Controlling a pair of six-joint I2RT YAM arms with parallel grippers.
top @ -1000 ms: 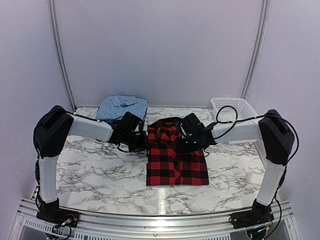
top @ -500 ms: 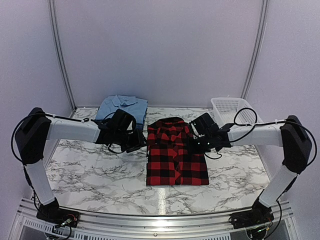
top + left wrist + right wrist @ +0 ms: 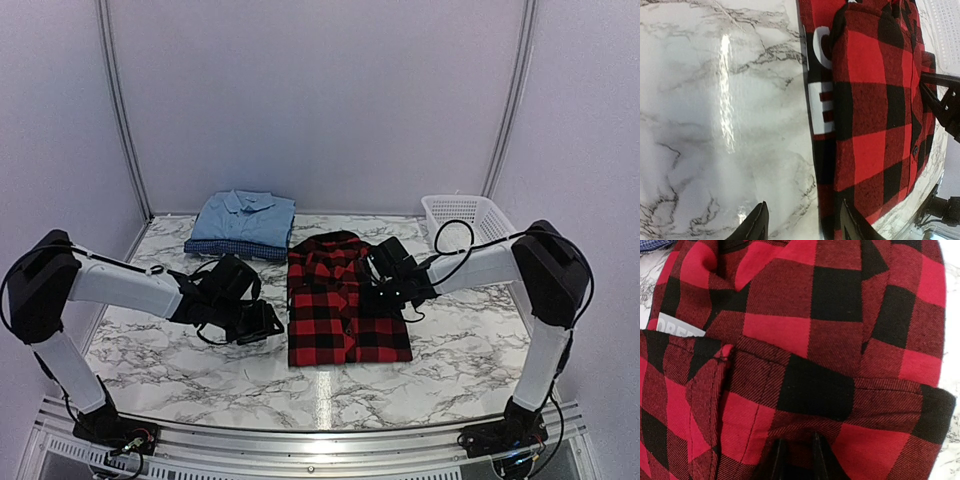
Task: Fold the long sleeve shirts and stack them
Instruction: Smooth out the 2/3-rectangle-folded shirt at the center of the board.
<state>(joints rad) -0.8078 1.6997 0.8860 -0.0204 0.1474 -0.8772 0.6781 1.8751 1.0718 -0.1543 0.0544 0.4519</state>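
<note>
The red-and-black plaid shirt (image 3: 348, 305) lies folded in the middle of the marble table. Its white letters show on the under layer in the left wrist view (image 3: 821, 100). My left gripper (image 3: 268, 324) is open and low at the shirt's near-left edge. One fingertip (image 3: 760, 225) is over marble, the other over the plaid edge. My right gripper (image 3: 385, 285) rests on the shirt's upper right part. Its jaws are nearly closed over the flat plaid (image 3: 800, 405). The light blue collared shirt (image 3: 246, 212) lies folded on the dark blue checked shirt (image 3: 228, 247) at the back left.
A white mesh basket (image 3: 466, 214) stands at the back right corner. Bare marble (image 3: 170, 345) lies left of the plaid shirt, and more (image 3: 465, 335) right of it. A metal rail (image 3: 320, 440) runs along the near edge.
My left arm has swung toward the near side along the shirt's left edge. My right gripper has lowered slightly over the shirt. The shirt has shifted slightly left.
</note>
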